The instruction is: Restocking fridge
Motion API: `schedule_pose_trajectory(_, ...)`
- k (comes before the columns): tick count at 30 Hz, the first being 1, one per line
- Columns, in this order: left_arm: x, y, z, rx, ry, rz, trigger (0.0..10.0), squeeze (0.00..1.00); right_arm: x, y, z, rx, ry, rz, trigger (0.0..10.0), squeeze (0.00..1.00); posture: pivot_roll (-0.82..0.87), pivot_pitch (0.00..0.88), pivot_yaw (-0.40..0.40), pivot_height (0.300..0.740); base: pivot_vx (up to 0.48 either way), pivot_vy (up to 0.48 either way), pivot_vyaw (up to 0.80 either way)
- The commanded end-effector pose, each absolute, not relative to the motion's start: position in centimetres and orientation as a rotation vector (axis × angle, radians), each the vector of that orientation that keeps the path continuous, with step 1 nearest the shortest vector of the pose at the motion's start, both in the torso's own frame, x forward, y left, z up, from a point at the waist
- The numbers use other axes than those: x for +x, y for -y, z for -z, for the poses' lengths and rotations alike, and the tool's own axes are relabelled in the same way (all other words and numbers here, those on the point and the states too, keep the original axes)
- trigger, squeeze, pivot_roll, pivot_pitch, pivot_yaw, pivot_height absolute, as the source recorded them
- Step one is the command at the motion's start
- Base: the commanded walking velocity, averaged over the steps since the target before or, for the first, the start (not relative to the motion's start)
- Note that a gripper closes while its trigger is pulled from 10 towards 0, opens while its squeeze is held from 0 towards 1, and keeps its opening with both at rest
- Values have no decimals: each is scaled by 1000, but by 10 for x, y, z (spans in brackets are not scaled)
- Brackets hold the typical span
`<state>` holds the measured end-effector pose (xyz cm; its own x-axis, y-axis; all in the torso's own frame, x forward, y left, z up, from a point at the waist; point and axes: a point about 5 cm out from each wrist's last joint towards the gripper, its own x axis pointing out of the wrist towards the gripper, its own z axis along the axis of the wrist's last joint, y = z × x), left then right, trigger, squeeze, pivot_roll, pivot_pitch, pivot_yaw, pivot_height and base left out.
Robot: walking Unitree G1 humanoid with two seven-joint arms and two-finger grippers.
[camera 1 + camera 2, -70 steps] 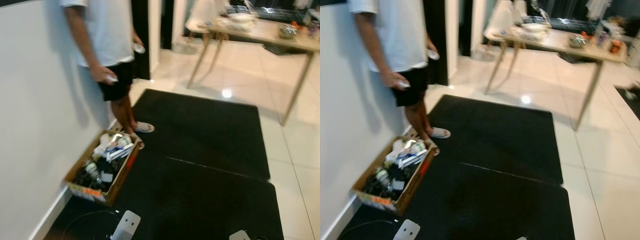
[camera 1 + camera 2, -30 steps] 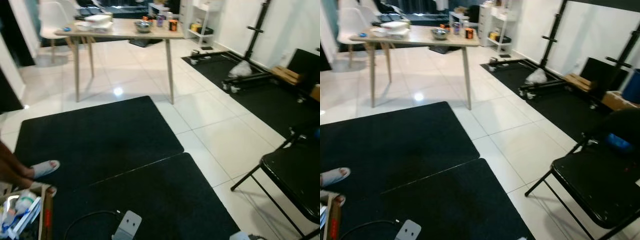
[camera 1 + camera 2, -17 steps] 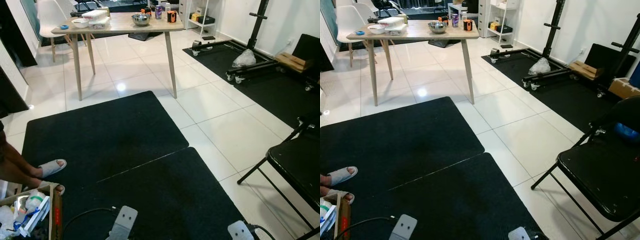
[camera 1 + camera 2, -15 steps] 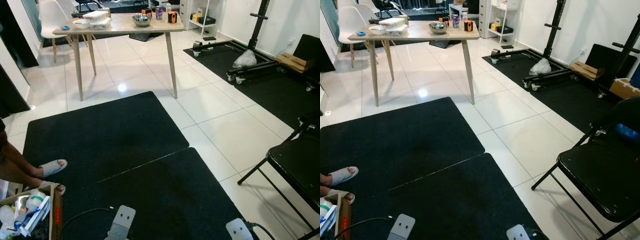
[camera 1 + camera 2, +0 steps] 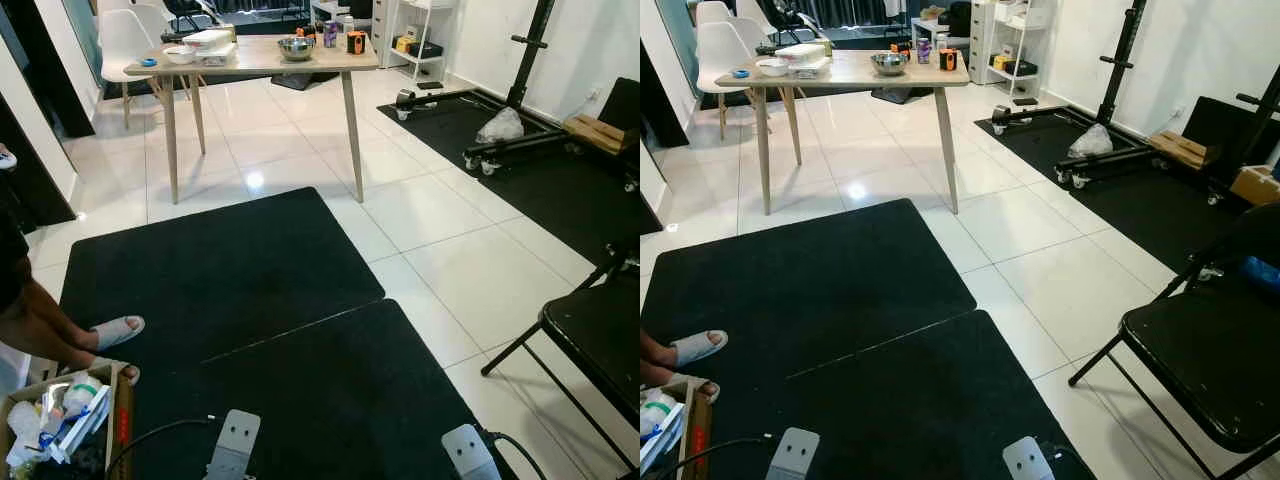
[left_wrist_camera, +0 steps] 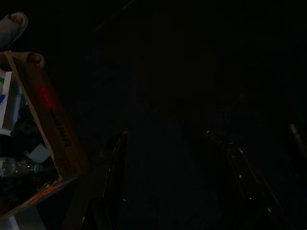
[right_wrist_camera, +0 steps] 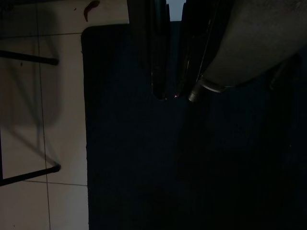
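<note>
Both arms hang idle at the robot's sides over the black floor mats (image 5: pixel 290 390). In the dim left wrist view the left hand (image 6: pixel 168 139) has its two fingers spread apart and holds nothing; in the right wrist view the right hand (image 7: pixel 169 93) has its fingers drawn close together, tips almost touching, with nothing between them.

Just beside the left hand, at the robot's near left, sits an open cardboard box (image 5: pixel 120 420) packed with bottles and packets, which are probably the goods for the fridge. A person's sandalled feet (image 5: pixel 115 332) stand right behind the box. To the near right stands a black folding chair (image 5: pixel 1200 370). Further off, across the white tiles, a wooden bench (image 5: pixel 255 55) carries a metal bowl (image 5: pixel 296 46), cans and containers, and gym gear lies along the far right wall.

No fridge can be seen, so the robot seems to be between steps, looking about. The next move likely calls for turning to the box and bending low to pick an item.
</note>
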<state>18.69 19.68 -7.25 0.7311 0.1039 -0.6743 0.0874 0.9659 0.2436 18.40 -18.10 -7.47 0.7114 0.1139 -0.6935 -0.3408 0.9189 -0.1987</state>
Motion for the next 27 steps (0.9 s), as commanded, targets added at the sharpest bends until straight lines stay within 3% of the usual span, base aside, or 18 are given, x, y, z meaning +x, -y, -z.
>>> schedule_pose_trajectory(1, 185, -199, 73, 262, -761, -30, 10000, 0, 182, 183, 75, -323, -738, -254, 10000, 0, -69, 51, -13, 740, 0, 0, 0)
schedule_pose_trajectory(7, 185, -199, 73, 278, -747, -37, 10000, 0, 182, 185, 75, -327, -739, -254, 10000, 0, -69, 51, -14, 740, 252, 0, 0)
schedule_pose_trajectory(27, 185, -199, 72, 288, -745, -43, 10000, 0, 179, 186, 77, -328, -758, -253, 10000, 0, -67, 53, -14, 740, 480, 0, 0)
